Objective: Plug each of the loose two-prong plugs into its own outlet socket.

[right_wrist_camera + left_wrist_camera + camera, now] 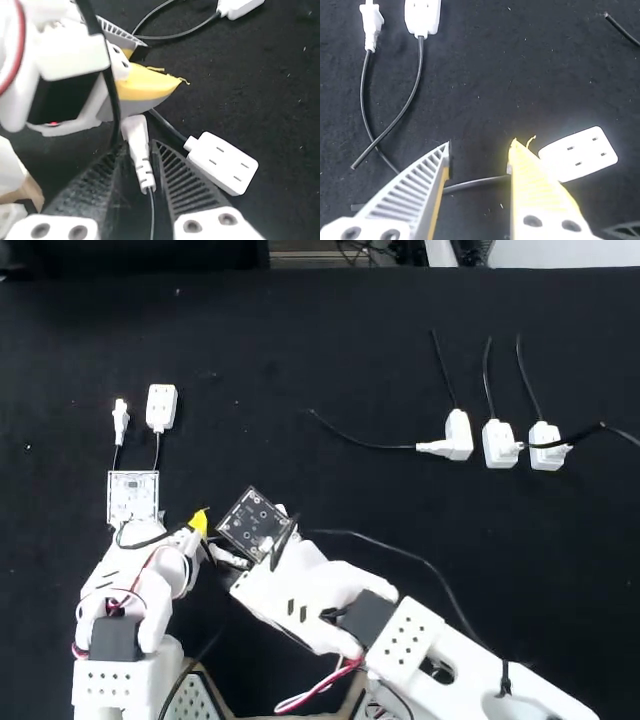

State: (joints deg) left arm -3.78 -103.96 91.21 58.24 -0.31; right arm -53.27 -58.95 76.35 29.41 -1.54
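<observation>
Left to right across the matte black cloth (330, 350). Far left, a small white plug (120, 417) lies just beside a rounded white socket (161, 407), both of smooth moulded plastic, each trailing a thin black cord towards the left arm.

The left gripper (480, 150) stands about half open, one finger white and ribbed, the other yellow. It grips nothing, and a black cord (470, 184) crosses the gap on the cloth.

Just beside it lies a flat white socket (577, 154), a rounded rectangle. The wrist views resolve paired slots in its face.

The right gripper (139, 147), with black ribbed fingers, is closed on a slim white plug (144, 172), close to the flat white socket and the left arm's yellow finger. From overhead, the gripped plug shows just beside the right arm's wrist board.

Far right, well apart, three white blocks (498, 444) sit in a row with black cords. Whether plugs are seated there cannot be told.
</observation>
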